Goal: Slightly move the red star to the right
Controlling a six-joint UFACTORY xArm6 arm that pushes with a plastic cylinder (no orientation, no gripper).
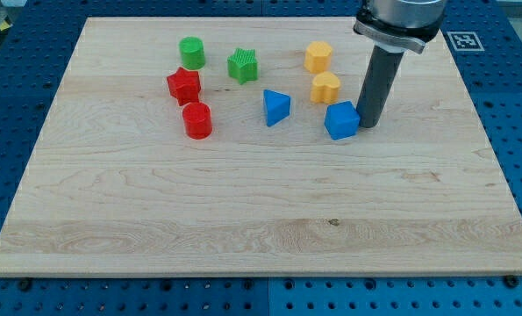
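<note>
The red star [183,85] lies on the wooden board [261,219] at the upper left, just above a red cylinder [196,120] and below-left of a green cylinder [191,53]. My tip [369,125] is far to the star's right, touching the right side of a blue cube [341,120]. The rod rises from there toward the view's top.
A green star [242,66] sits right of the red star. A blue triangular block [276,107] lies near the middle. A yellow hexagon block [318,56] and a yellow rounded block [325,87] stand left of the rod.
</note>
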